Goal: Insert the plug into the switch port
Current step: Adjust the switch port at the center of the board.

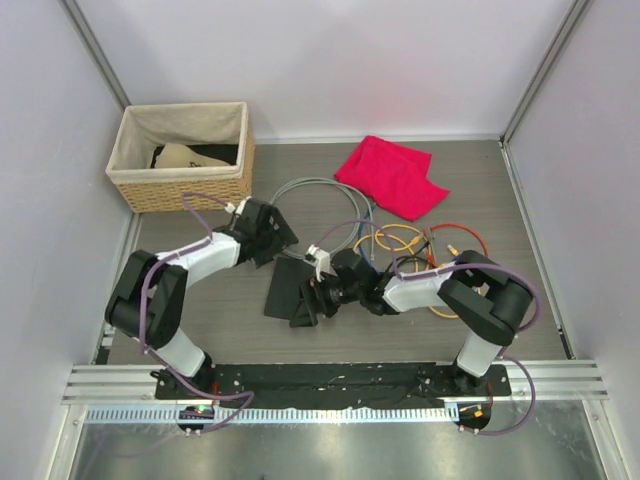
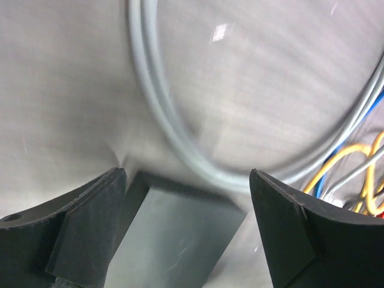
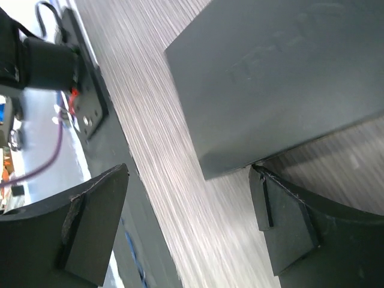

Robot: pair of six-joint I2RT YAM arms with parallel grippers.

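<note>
From above, switch (image 1: 285, 288) sits 6 o'clock from left fingers (image 2: 84, 228), 9 o'clock from right fingers (image 3: 282, 222) (right nearer); both pairs open, empty.

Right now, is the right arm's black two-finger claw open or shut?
Open: the right gripper shows fingers wide apart, one beside the flat dark grey box.

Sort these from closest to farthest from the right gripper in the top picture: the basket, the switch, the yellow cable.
1. switch, right beside the right gripper
2. yellow cable, a bit back, toward the right
3. basket, far back-left corner
</note>
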